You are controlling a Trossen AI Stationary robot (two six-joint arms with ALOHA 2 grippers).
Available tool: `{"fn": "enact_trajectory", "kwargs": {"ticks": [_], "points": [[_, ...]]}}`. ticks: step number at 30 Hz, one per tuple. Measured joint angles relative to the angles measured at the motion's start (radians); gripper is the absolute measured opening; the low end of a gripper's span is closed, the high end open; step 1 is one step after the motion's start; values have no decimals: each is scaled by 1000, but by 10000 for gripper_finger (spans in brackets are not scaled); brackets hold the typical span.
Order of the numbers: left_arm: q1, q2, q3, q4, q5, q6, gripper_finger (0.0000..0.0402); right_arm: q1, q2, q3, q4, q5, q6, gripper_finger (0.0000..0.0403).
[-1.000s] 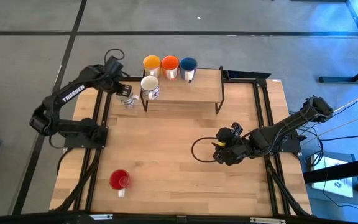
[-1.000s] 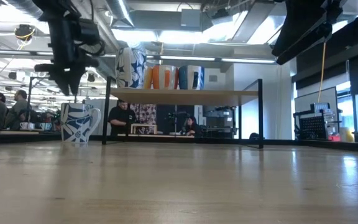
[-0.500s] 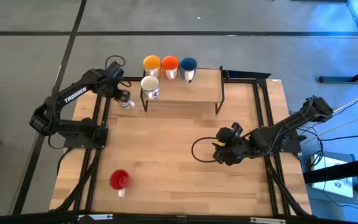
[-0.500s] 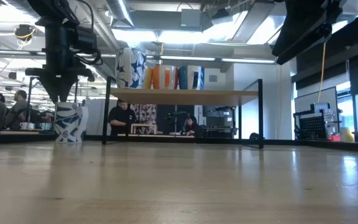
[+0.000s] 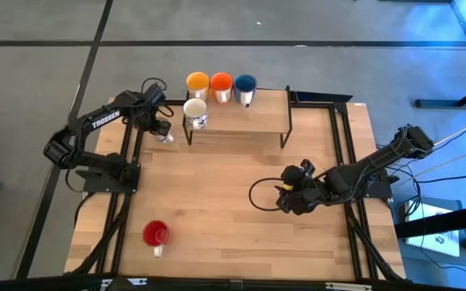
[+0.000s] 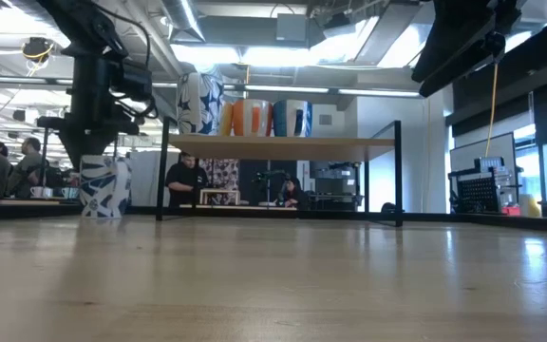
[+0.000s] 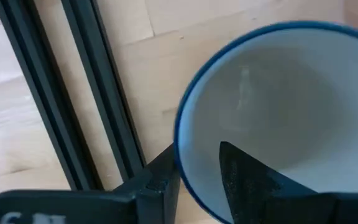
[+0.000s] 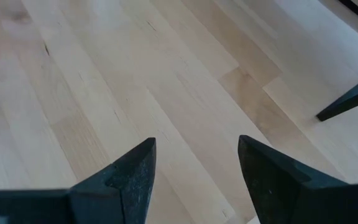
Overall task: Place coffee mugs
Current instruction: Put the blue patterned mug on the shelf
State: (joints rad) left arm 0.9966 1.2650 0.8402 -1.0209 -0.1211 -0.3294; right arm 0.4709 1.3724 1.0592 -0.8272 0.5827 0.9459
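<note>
My left gripper [image 5: 160, 128] is at the table's far left, closing on a white mug with a blue pattern [image 6: 101, 187], which also shows in the left wrist view [image 7: 278, 106]. A wooden shelf [image 5: 257, 113] stands at the far edge. It carries a yellow mug [image 5: 196, 82], an orange mug [image 5: 221, 82], a dark blue mug [image 5: 245, 83] and a second white, blue-patterned mug [image 5: 195, 111]. A red mug [image 5: 156, 234] rests on its base at the near left. My right gripper [image 5: 285, 196] is open and empty, high over the table right of centre. My left gripper is about to grip the patterned mug by its rim [image 7: 182, 155]. One finger [image 7: 253, 180] is inside the mug and the other [image 7: 157, 180] is outside the wall. The fingers come from above, pointing down. The mug is upright, its base at table level; whether it still touches the table I cannot tell.
The shelf's dark legs [image 5: 283, 129] stand on the table at the far middle. Black rails [image 5: 132, 162] run along the table's left and right sides. Bare wood [image 5: 217, 194] lies between the shelf and the red mug. People stand in the room beyond the table [image 6: 186, 180].
My left gripper has come down over the patterned mug. The mug has shifted a little toward the table's left edge, still upright, and its handle no longer shows in the low view. My right arm has kept still.
</note>
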Motion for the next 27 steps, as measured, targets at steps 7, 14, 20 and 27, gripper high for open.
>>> {"fn": "enact_trajectory", "kwargs": {"ticks": [7, 14, 20, 27], "points": [[0, -3, 1, -7, 7, 21, 20, 0, 0, 0, 0, 0, 0, 215], [-4, -25, 1, -11, 17, 23, 16, 0, 0, 0, 0, 0, 0, 215], [-50, -157, 67, -156, 27, 13, 16, 0, 0, 0, 3, -16, 0, 215], [-267, -308, 221, -376, 53, -117, 16, 1, 0, 0, 15, -36, -10, 215]]}}
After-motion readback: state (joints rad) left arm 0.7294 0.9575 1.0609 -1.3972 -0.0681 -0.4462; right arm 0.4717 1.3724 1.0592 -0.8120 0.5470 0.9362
